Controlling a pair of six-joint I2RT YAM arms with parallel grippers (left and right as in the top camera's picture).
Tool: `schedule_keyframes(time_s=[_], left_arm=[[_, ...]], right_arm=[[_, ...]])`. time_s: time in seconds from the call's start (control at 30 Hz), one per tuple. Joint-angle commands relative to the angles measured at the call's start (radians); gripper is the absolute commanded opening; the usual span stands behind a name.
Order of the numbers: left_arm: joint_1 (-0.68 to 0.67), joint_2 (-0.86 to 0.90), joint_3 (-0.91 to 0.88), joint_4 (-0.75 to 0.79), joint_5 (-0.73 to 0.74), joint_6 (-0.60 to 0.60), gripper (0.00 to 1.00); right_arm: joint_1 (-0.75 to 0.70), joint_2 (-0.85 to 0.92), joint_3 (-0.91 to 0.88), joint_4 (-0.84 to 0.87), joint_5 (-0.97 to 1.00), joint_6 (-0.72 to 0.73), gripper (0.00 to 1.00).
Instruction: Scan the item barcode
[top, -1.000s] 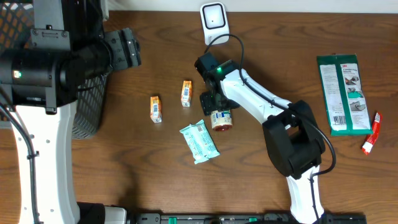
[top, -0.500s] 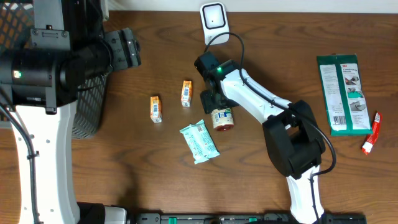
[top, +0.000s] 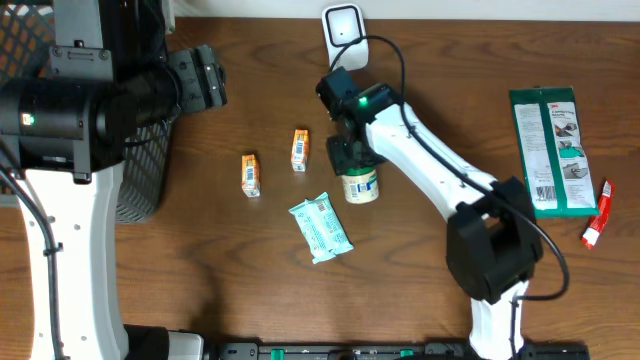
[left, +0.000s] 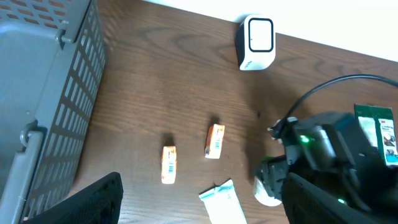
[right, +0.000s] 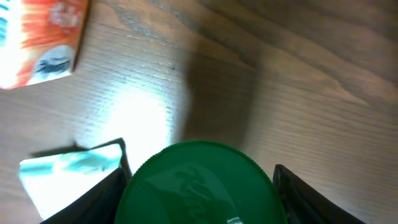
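One green-lidded small jar (top: 360, 186), near the white box-shaped scanner (top: 342, 30), is clasped by the right claw (right: 199, 199), so lifting it barcode-first to that scanner seems called for.

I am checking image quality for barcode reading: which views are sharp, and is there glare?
Overhead and left wrist: sharp, evenly lit. Right wrist: the green lid is close and blurred, the orange box too; a bright glare patch lies on the table.
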Motion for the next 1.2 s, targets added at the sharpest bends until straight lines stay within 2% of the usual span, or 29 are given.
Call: schedule_keyframes(time_s=[0.0,0.17,0.3,0.57,0.9,1.03,1.07,1.1,1.17], left_arm=[[0.005,0.004,0.009,-0.003,-0.01,-0.002,0.82],[0.005,0.004,0.009,-0.003,-0.01,-0.002,0.82],[0.005,0.004,0.009,-0.003,-0.01,-0.002,0.82],[0.005,0.004,0.009,-0.003,-0.01,-0.002,0.82],[0.005,0.004,0.009,-0.003,-0.01,-0.002,0.82],[0.005,0.004,0.009,-0.003,-0.01,-0.002,0.82],[0.005,0.004,0.009,-0.003,-0.01,-0.002,0.82],[0.005,0.004,0.009,-0.003,-0.01,-0.002,0.82],[0.005,0.004,0.009,-0.003,-0.01,-0.002,0.82]], right_arm=[[-0.009,-0.035,0.023,-0.01,0.006,-0.03,0.52],[-0.009,-0.035,0.018,0.026,0.011,-0.09,0.5],[-0.008,-0.035,-0.002,0.153,0.014,-0.126,0.5],[-0.008,-0.035,-0.044,0.272,0.014,-0.126,0.51],[-0.008,-0.035,-0.201,0.489,0.018,-0.134,0.48],[-0.008,-0.041,-0.206,0.456,0.017,-0.133,0.55],[-0.008,-0.043,-0.206,0.446,0.015,-0.134,0.61],[-0.008,-0.05,-0.206,0.433,0.013,-0.134,0.73],[-0.008,-0.059,-0.206,0.415,0.013,-0.133,0.78]])
